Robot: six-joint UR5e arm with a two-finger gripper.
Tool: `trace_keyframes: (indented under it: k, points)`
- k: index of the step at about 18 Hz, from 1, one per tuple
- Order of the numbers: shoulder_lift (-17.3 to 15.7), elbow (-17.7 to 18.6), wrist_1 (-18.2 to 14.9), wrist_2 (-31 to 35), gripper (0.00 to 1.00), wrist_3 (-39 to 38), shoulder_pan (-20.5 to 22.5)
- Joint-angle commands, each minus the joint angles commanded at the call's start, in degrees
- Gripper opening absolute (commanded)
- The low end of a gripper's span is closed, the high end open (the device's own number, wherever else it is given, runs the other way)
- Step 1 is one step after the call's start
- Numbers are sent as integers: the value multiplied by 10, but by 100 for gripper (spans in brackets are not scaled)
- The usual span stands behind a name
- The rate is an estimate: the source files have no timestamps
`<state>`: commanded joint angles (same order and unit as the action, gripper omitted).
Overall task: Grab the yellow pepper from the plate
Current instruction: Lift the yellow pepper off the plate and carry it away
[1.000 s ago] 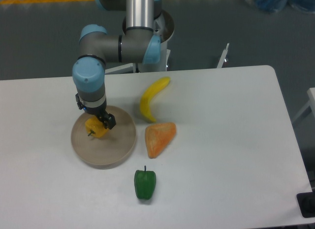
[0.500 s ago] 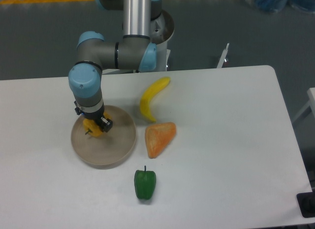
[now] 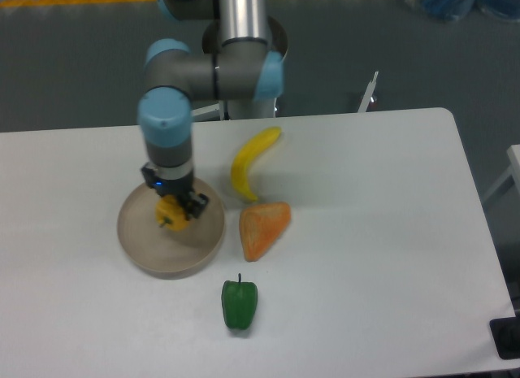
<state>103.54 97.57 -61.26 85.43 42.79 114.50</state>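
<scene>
The yellow pepper is a small yellow-orange lump with a dark stem pointing down-left, over the middle of the round beige plate. My gripper points straight down from the blue-grey wrist and is shut on the pepper, with one dark finger showing on its right side. The wrist hides the pepper's top. From this overhead view I cannot tell whether the pepper touches the plate or hangs just above it.
A yellow banana lies right of the plate, with an orange wedge-shaped piece below it. A green bell pepper lies near the front. The arm's base stands at the table's back edge.
The gripper and the yellow pepper went slightly left together, then swung right toward the plate's middle. The upper arm turned to the right. The other items stayed put.
</scene>
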Motion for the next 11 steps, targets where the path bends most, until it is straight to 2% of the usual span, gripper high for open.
trace_keyframes:
  k: [3,6,11]
  points:
    - [25,-52,-2,3,0,52,66]
    - [60,-85,-8,4,0,167,134]
    - [87,-103,-9,6,0,256,175]
